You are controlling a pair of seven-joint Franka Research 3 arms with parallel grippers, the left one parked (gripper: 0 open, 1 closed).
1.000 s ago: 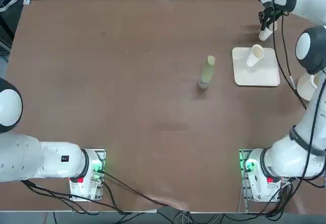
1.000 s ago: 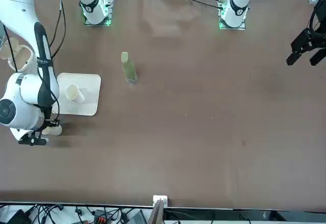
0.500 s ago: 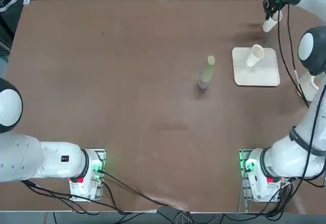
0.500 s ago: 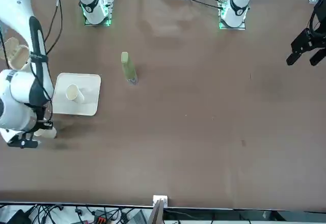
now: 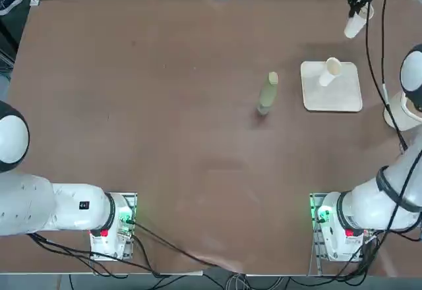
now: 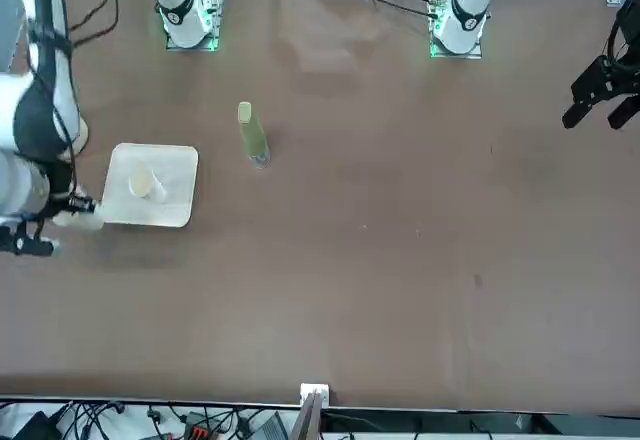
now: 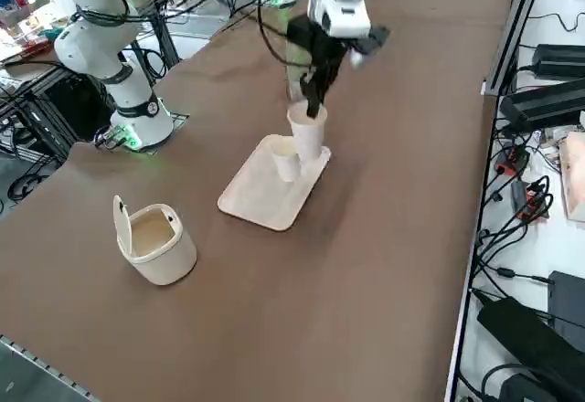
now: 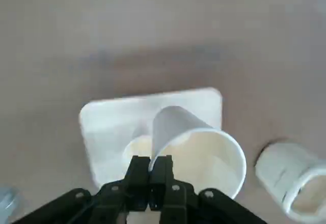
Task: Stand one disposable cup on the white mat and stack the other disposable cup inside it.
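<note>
While one cup (image 5: 330, 72) stood on the mat (image 5: 346, 95), the right gripper (image 8: 150, 175) pinched the wall of the other cup (image 8: 196, 150), held above the table (image 5: 191, 138) near the mat.

No readable text, label, brand, number or sign can be made out on anything shown.

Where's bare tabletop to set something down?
Bare: the wide stretch left of the green bottle, and the strip between it and the white mat. Crowded: the mat's far right corner, where the right hand holds a cup near the standing cup.
</note>
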